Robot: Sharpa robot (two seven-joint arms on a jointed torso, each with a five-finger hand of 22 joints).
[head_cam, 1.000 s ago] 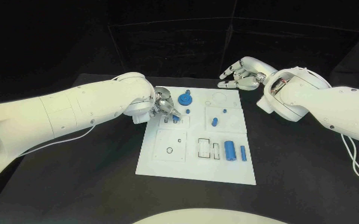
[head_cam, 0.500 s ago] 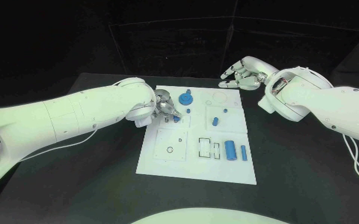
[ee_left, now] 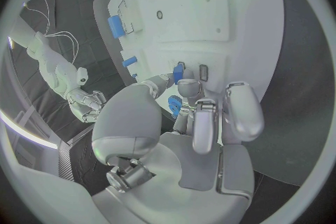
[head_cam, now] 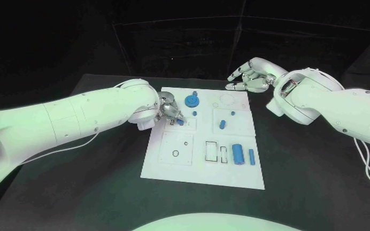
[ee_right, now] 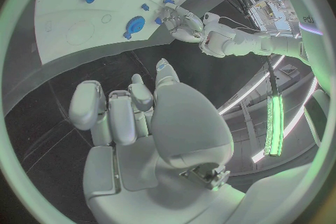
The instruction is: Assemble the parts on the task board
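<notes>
White task board [head_cam: 202, 162] on black table [head_cam: 92, 188].

Our left silver robot hand [head_cam: 171, 110] reaches down with fingers bunched, apparently pinching something small. Our right silver robot hand [head_cam: 251, 77] hovers apart, fingers loosely curled, holding nothing.

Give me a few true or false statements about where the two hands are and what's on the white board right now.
1. The left hand has its fingers at a small blue part on the task board. True.
2. The right hand holds a blue part. False: it holds nothing and sits off the board's far edge.
3. A round blue gear lies near the board's far edge. True.
4. The board carries no parts on its near half. False: a blue cylinder lies there.
</notes>
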